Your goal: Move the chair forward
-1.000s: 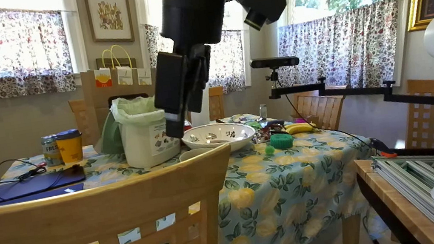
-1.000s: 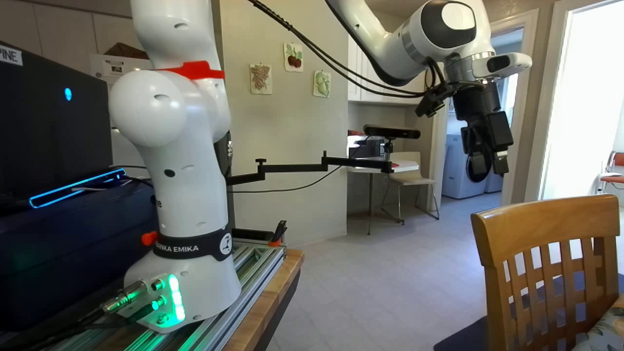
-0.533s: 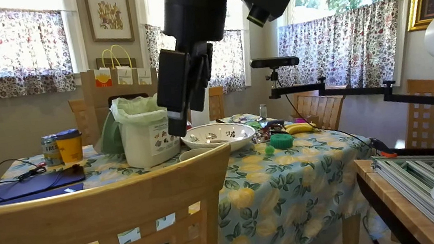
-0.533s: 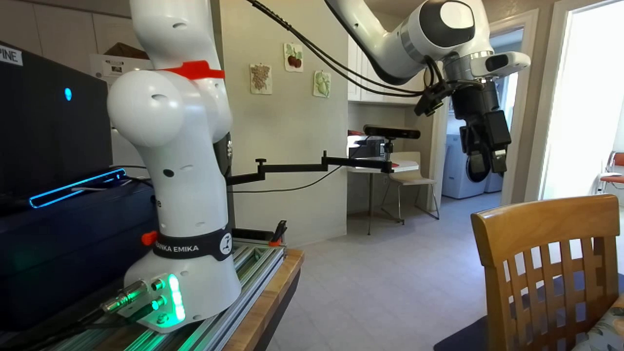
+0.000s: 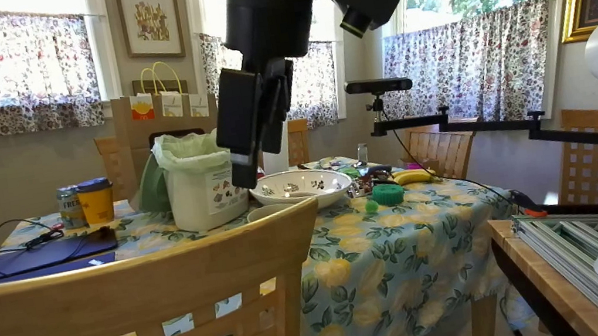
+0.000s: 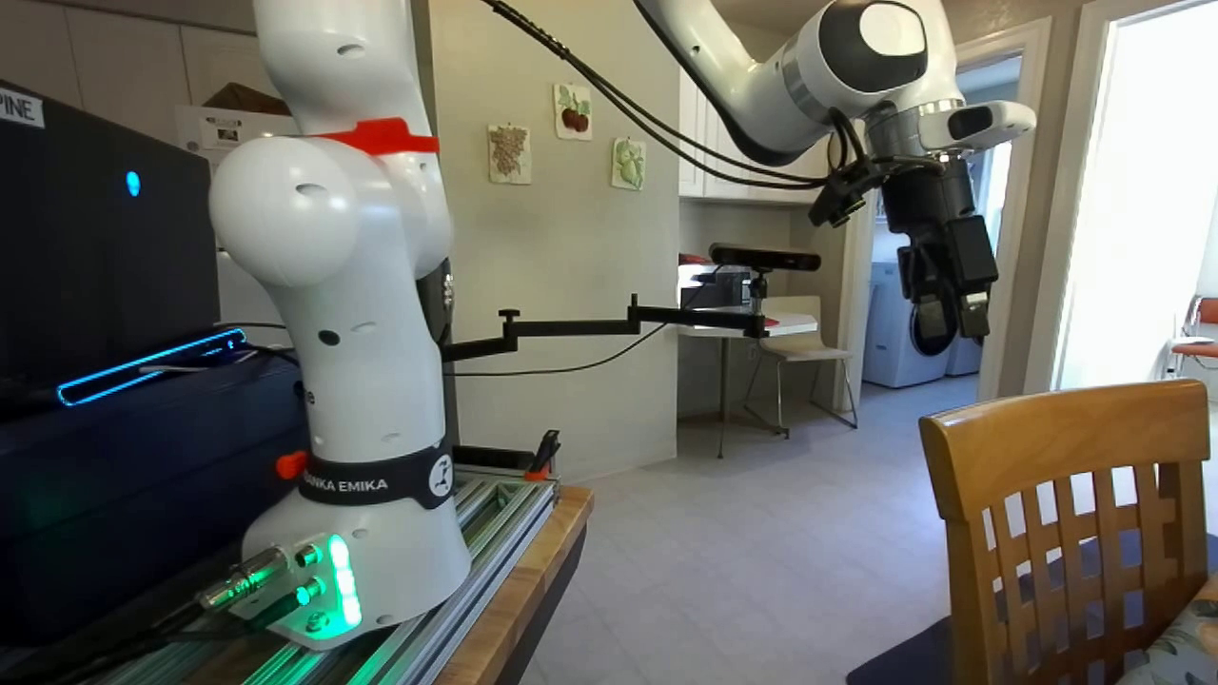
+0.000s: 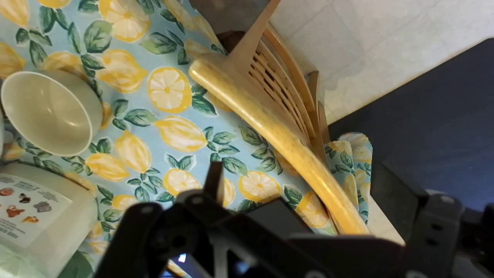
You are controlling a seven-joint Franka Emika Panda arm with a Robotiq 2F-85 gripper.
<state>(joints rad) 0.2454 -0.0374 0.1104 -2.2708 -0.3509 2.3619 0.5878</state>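
The light wooden chair with a curved top rail and lattice back (image 5: 140, 292) stands in the foreground of an exterior view. In the wrist view its top rail (image 7: 270, 131) runs diagonally beside the table and passes between the finger pads. My gripper (image 5: 257, 162) hangs above and beyond the rail, tilted downward, with space visible between its fingers. It also shows in an exterior view (image 6: 954, 323) above a wooden lattice chair back (image 6: 1066, 447); I cannot tell for certain that this is the same chair. In the wrist view the gripper (image 7: 339, 214) is spread and holds nothing.
The lemon-patterned table (image 5: 351, 279) holds a white bin (image 5: 200, 200), a patterned bowl (image 5: 301, 185), a cup (image 5: 96, 201) and a blue laptop-like item (image 5: 45, 256). A camera arm (image 5: 476, 126) reaches out beside the robot. More chairs stand around the table.
The gripper shifted slightly right in an exterior view and slightly left in an exterior view during the first half second, then stayed still. The chair has not moved.
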